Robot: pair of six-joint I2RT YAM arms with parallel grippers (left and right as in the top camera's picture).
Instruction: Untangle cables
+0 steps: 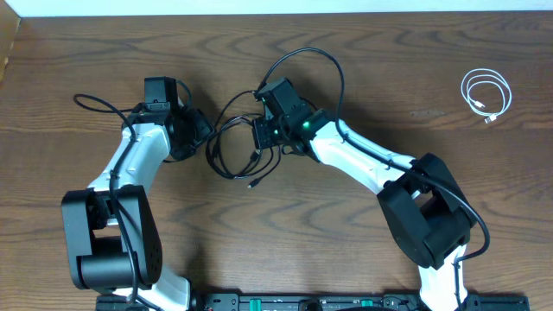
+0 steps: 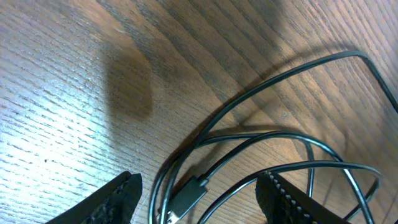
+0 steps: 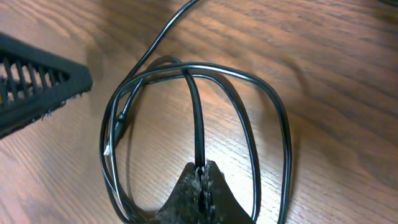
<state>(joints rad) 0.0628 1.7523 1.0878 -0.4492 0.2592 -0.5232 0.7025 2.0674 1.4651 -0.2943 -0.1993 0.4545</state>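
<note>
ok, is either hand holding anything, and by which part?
Right hand is shut on a black cable, pinching one strand mid-loop, not at a plug. Left hand is open above a plug end, gripping nothing.

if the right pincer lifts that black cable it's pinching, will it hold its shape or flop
Likely floppy: the black cable lies in loose curved loops on the table. Probably light, since the right pincer holds it by one thin strand. Lifting may drag the whole tangle along, since strands cross.
</note>
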